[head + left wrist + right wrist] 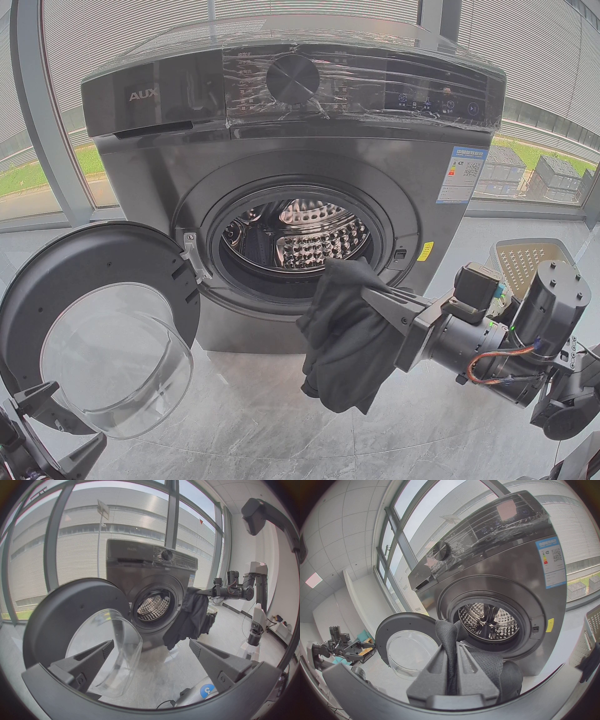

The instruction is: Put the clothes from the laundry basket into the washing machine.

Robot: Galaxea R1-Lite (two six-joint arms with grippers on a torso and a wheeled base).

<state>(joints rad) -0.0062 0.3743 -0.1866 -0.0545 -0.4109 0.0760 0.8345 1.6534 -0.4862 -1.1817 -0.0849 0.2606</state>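
At five o'clock of the drum our right pincer clamps the garment; its dangling hem may snag the rim.

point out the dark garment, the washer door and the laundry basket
dark garment (344, 337): head view, middle of the hanging cloth
washer door (94, 257): head view, dark frame above the glass
laundry basket (531, 257): head view, perforated inner wall
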